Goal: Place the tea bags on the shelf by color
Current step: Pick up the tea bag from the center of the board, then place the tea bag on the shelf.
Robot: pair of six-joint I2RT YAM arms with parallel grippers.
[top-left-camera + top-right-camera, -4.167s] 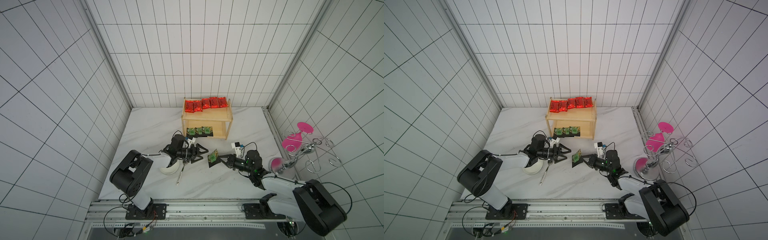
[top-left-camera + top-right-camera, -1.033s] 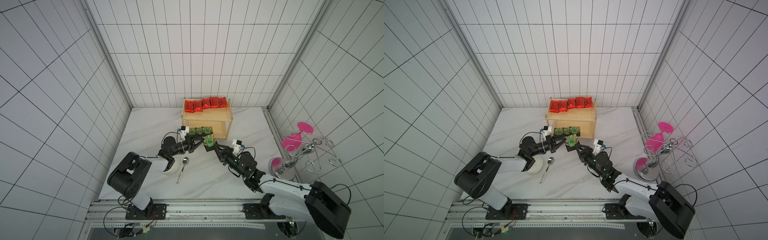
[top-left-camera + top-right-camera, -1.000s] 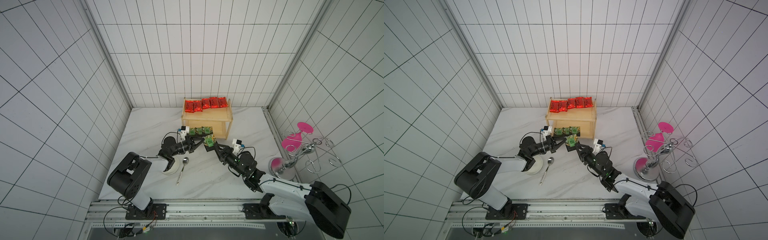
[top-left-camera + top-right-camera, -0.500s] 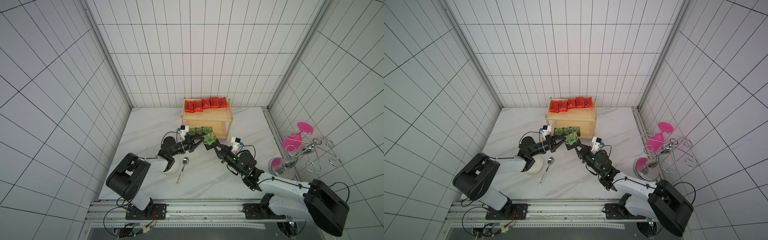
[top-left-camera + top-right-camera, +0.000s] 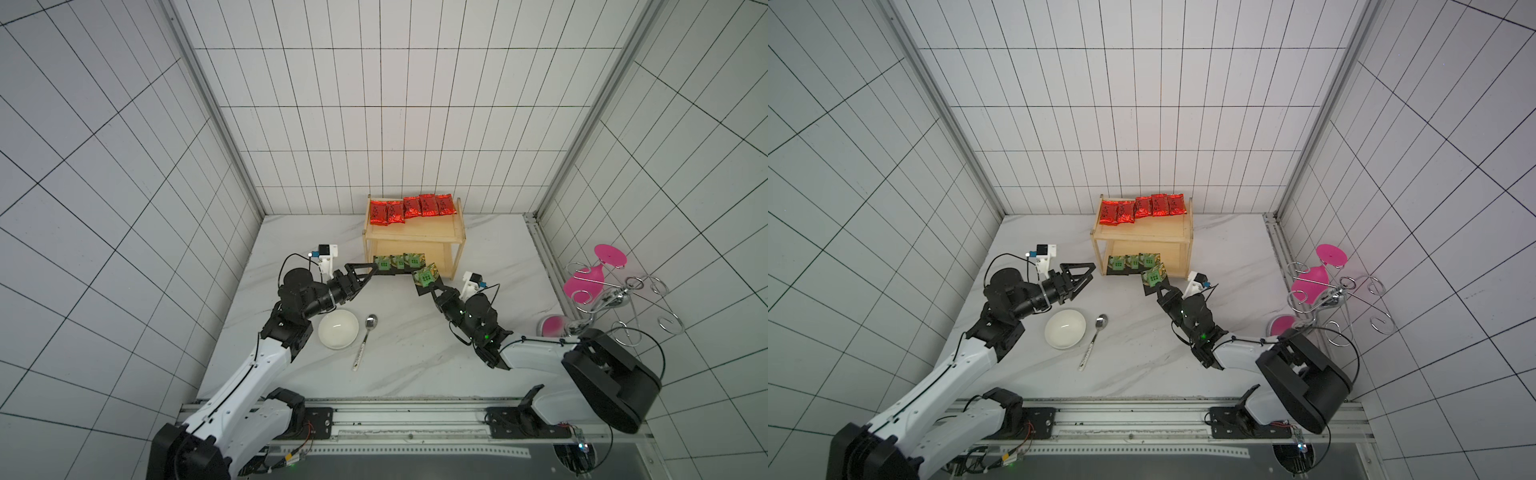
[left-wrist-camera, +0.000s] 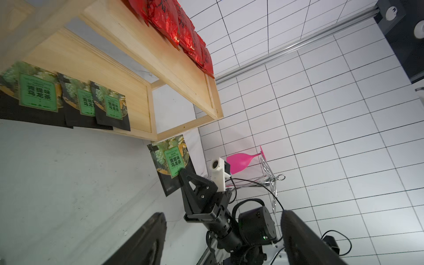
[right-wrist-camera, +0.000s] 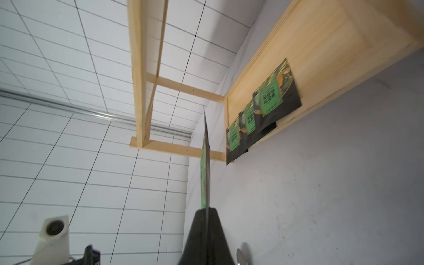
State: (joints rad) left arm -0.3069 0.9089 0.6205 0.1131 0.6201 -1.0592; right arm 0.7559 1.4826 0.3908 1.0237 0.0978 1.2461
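One black green-label tea packet (image 5: 424, 275) remains: left tool (image 5: 1090, 275) now releases it, jaws wide. Right tool (image 5: 432, 287) alone pinches it, centre frame, just beside the wooden shelf (image 5: 415, 235) lower tier. Handover looks done; placing comes next.

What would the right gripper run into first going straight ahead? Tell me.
Probably the shelf's lower tier: the right gripper, shut on a black packet, points at its front rim, near the three packets there; height is unclear.

Spoon (image 5: 364, 344) beside bowl (image 5: 338, 334), before shelf (image 5: 415, 232)
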